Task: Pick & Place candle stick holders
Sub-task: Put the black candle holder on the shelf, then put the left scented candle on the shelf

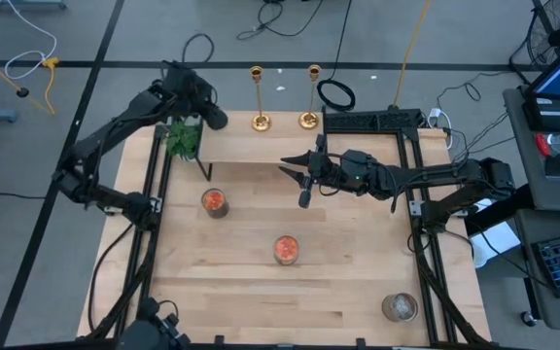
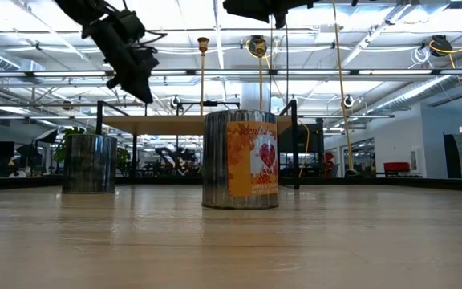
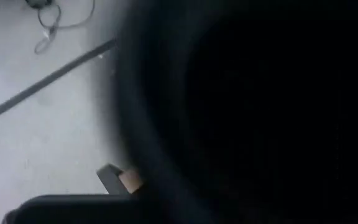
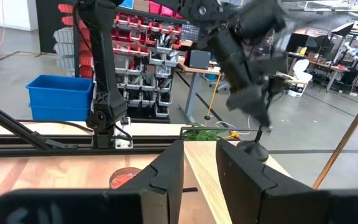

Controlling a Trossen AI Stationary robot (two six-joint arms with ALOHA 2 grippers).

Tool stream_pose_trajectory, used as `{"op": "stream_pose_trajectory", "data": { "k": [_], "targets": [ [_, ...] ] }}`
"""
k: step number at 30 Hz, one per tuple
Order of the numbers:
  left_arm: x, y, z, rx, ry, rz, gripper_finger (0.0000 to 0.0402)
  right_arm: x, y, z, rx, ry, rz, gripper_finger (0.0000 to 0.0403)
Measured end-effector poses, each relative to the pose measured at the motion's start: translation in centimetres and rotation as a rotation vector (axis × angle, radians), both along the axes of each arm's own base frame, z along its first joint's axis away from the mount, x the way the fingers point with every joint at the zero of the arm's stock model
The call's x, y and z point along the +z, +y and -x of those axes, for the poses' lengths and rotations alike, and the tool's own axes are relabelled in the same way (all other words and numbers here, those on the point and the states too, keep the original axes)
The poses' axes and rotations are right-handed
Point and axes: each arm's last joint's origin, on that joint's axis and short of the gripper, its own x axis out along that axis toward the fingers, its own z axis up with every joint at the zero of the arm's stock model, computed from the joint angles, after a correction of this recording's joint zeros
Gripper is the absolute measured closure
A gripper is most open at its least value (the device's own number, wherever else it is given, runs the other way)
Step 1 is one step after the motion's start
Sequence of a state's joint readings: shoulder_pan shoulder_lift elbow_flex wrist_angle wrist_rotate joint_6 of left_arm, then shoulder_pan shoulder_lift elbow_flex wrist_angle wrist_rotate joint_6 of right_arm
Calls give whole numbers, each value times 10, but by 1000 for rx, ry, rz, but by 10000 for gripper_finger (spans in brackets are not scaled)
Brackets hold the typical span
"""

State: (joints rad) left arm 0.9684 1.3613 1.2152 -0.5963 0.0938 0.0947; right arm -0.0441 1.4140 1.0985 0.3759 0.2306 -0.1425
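Two gold candle stick holders stand upright on their round bases on a raised wooden shelf at the table's far edge; they also show in the low view. My left gripper is at the shelf's left end beside the plant and is shut on the black candle stick holder. My right gripper hangs open and empty high over the table's middle, fingers pointing toward the table's left edge. My left gripper holds the black holder by its thin stem, coming from above. The holder's round base is below the fingers. The fingers are blurred, so the kind of hold does not show. Whether the base touches the shelf I cannot tell.
A green leafy plant stands at the far left. Three candle tins stand on the table: left of middle, in the middle and at the near right. Black frame rails run along both sides.
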Motion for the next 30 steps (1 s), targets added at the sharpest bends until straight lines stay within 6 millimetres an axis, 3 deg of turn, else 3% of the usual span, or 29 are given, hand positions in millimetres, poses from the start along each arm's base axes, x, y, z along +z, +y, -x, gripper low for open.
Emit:
{"op": "stream_pose_trajectory", "data": {
  "k": [7, 19, 30],
  "targets": [
    [3, 0, 0, 8, 0, -23, 294, -4, 0, 0, 0, 38, -2, 307],
    [6, -5, 4, -12, 23, -33, 248, -5, 0, 0, 0, 53, -2, 236],
    [40, -41, 28, -11, -22, -116, 243, -5, 0, 0, 0, 53, -2, 218]
  ]
}}
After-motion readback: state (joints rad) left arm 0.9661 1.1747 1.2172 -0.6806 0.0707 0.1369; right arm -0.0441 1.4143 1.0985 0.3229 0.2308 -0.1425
